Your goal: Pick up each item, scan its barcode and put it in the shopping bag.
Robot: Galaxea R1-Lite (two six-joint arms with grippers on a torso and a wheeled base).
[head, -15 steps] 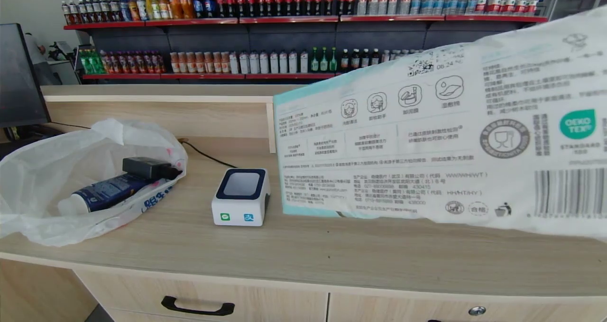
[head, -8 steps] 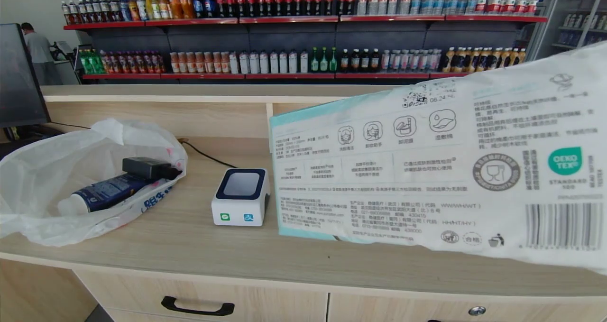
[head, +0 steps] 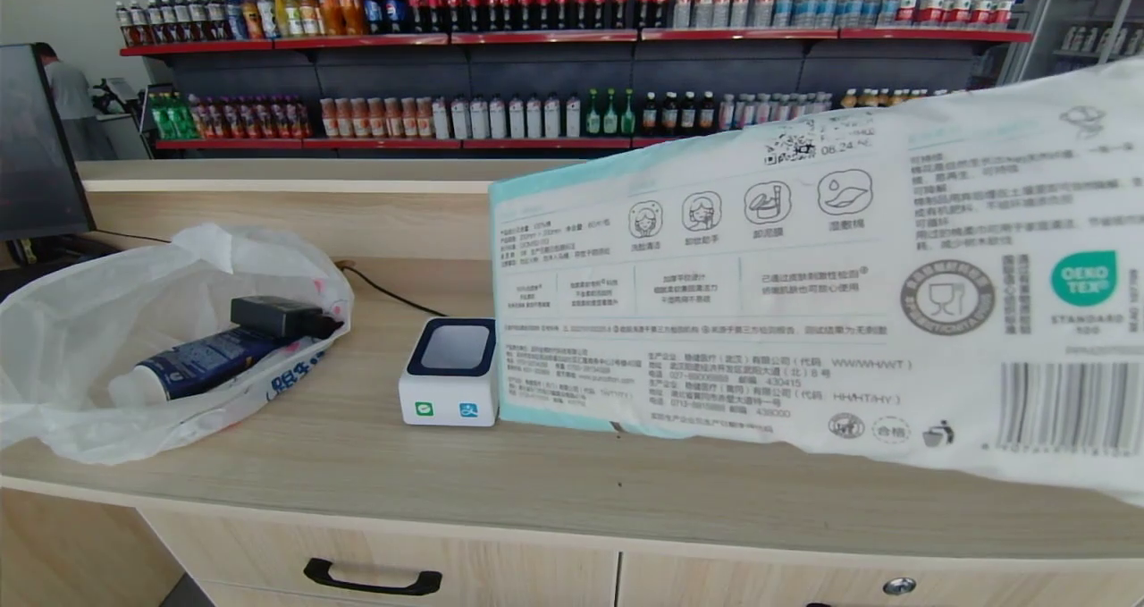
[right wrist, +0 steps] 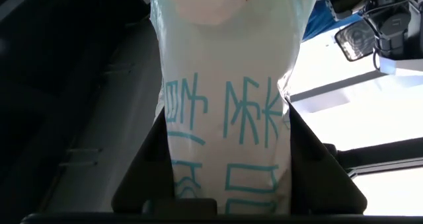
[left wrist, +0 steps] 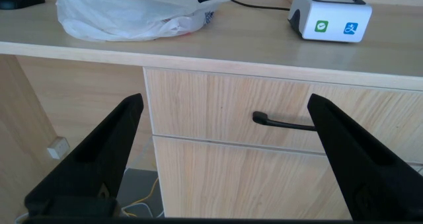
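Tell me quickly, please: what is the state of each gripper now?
Left gripper: open, holding nothing.
Right gripper: closed on the white soft pack.

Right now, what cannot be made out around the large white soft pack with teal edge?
Head view: the pack covers the right side of the white box scanner and the counter behind; its right end leaves the frame.
Left wrist view: the top edge cuts the white plastic bag.
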